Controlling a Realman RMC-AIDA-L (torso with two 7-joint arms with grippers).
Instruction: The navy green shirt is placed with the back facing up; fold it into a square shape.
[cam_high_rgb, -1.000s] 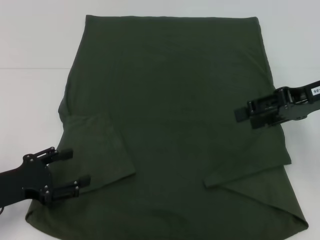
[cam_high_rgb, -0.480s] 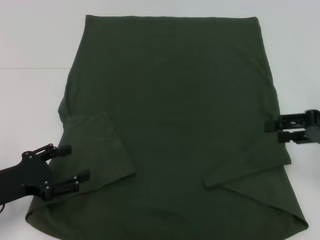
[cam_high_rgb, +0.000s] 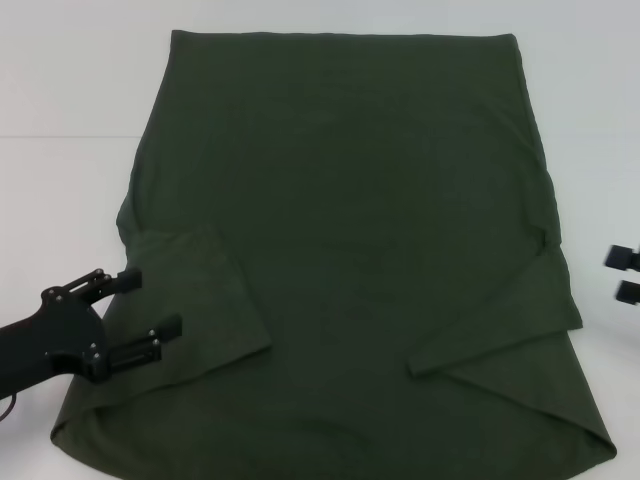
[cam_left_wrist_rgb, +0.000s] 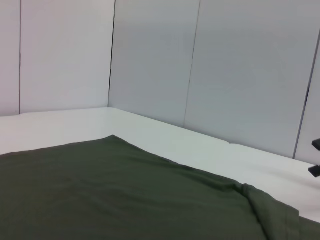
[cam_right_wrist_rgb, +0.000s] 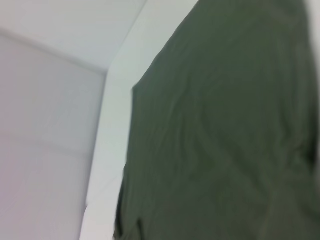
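Head view: one navy green shirt (cam_high_rgb: 350, 230), two grippers.

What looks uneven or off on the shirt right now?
Both sleeves are folded in on the navy green shirt, but unevenly: the left flap lies as a short square, the right as a long slanted wedge. The near shoulder edge bows and its right corner juts out. The left gripper hovers open; the right gripper is at the frame's edge.

a plain white table (cam_high_rgb: 70, 180) carries one thing, the navy green shirt (cam_high_rgb: 340, 220), spread flat with its plain back up, both sleeves folded inward onto the body, covering most of the tabletop.
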